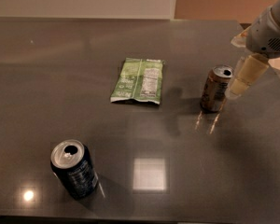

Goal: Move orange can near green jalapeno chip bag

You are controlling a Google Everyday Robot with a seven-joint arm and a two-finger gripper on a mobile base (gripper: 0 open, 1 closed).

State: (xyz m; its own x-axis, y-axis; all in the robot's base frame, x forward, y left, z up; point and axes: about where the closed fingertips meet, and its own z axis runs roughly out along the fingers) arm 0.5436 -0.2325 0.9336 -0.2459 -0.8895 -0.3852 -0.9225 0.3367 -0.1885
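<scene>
An orange can (216, 88) stands upright on the right of a dark table (186, 181), apart from the green jalapeno chip bag (139, 80) to its left. The gripper (239, 84) hangs just beside the can's right side; its jaws are open. Best to straddle the can squarely before closing
</scene>
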